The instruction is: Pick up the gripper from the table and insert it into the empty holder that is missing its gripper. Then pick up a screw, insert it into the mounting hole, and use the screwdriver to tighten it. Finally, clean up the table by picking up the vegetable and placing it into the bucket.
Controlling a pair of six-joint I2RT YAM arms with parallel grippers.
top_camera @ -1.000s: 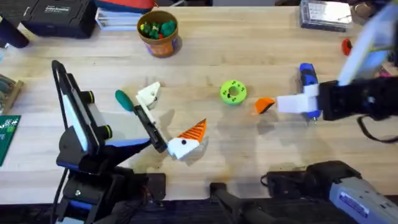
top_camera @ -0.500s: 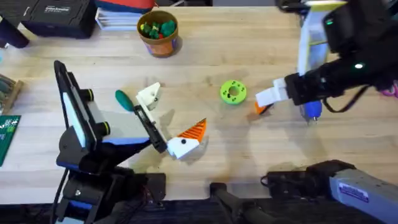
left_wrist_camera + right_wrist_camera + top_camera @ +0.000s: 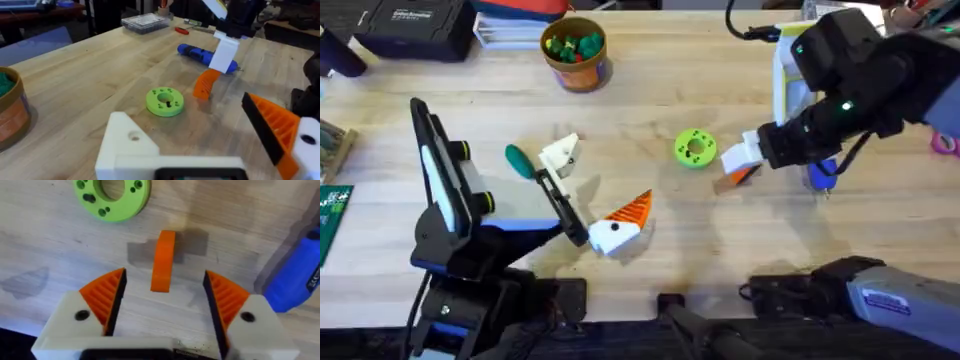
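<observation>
Right gripper (image 3: 164, 302) spread wide, straddling the gripper (image 3: 163, 260), not touching; piece lying centre-right of overhead frame beside green disc (image 3: 695, 148). Left gripper (image 3: 588, 203) spread, holder (image 3: 559, 153) lacking tip.

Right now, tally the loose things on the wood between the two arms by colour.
Orange: 1, the gripper
Bright green: 1, the round disc
Dark green: 1, the vegetable
Blue: 1, the screwdriver
Total: 4
</observation>
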